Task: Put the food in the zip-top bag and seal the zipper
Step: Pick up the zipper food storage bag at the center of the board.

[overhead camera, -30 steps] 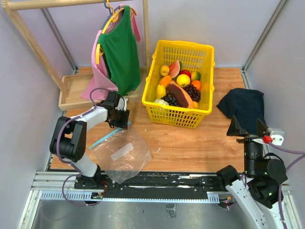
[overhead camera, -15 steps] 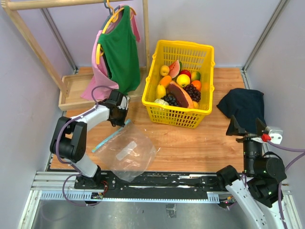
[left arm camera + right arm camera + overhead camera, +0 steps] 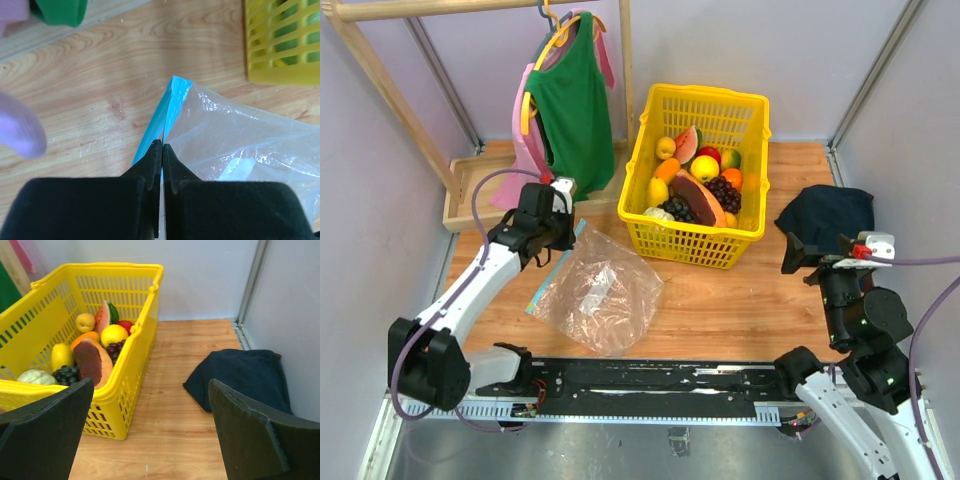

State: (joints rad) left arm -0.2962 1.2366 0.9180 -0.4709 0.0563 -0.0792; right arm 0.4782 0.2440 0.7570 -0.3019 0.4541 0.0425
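The clear zip-top bag (image 3: pixel 602 292) hangs from my left gripper over the wooden table left of centre, its mouth toward the back left. My left gripper (image 3: pixel 560 232) is shut on the zipper (image 3: pixel 556 264), a light-blue strip. In the left wrist view the black fingertips (image 3: pixel 155 150) pinch the zipper (image 3: pixel 172 102), with the bag (image 3: pixel 245 145) spreading to the right. The food (image 3: pixel 695 185) is piled in the yellow basket (image 3: pixel 700 255): grapes, a reddish-brown wedge, a watermelon slice and round fruit. My right gripper (image 3: pixel 826 256) hangs open and empty at the right, facing the food (image 3: pixel 95 352).
A dark blue cloth (image 3: pixel 830 220) lies crumpled at the right edge, also seen as the cloth (image 3: pixel 245 375) beside the basket (image 3: pixel 135 332). A green top and a pink garment (image 3: pixel 570 100) hang from a wooden rack at the back left. Beneath them sits a wooden tray (image 3: pixel 470 185).
My left gripper has shut on the zipper strip and lifted it, and the bag has shifted right toward the basket. The right gripper has edged slightly left and stayed open.
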